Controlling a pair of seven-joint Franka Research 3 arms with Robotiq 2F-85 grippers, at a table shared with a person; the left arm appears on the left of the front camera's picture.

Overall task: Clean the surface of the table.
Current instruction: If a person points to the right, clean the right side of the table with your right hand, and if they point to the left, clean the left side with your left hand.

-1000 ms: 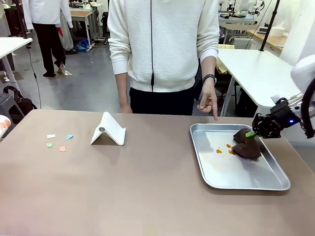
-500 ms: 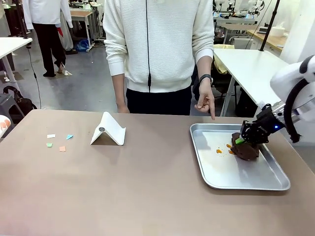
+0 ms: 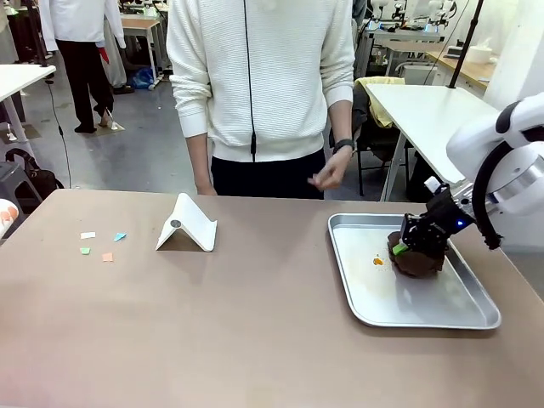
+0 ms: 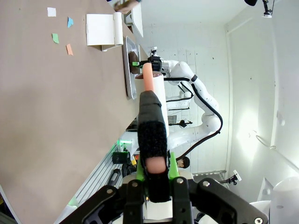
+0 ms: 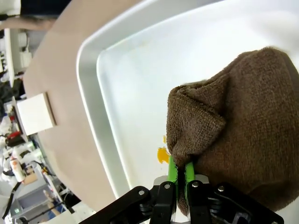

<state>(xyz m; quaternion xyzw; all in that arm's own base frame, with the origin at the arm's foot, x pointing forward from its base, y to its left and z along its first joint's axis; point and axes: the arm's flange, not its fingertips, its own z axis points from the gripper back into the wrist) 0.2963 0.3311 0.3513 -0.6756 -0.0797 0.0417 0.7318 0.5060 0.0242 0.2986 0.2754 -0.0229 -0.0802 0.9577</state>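
One orange spot (image 3: 377, 261) is left showing just ahead of the right pincer (image 3: 406, 246), where a second ago several dotted the floor of the silver rectangular metal tray (image 3: 399, 293). The right pincer is clamped tight on a fold of a brown terry cloth (image 3: 418, 259) and has dragged it across the tray, so the cloth now covers the place where the other spots lay. In the right wrist view the green pads pinch the cloth's edge, with the last spot touching it. The person's hand (image 3: 325, 176), which was pointing down at the tray's far rim, has lifted away behind the pincer.

The brownish-taupe table (image 3: 255, 323) spreads beneath the tray and far out to that pincer's side. Its own litter, a few small coloured paper scraps (image 3: 102, 245), lies well apart from the pincer, beyond a white folded stand (image 3: 189, 225). The wiping so far seems to serve the tray; the table top itself looks untouched.

The left pincer (image 4: 156, 179) is closed on a peach-coloured rod wrapped in black fabric (image 4: 152, 121).
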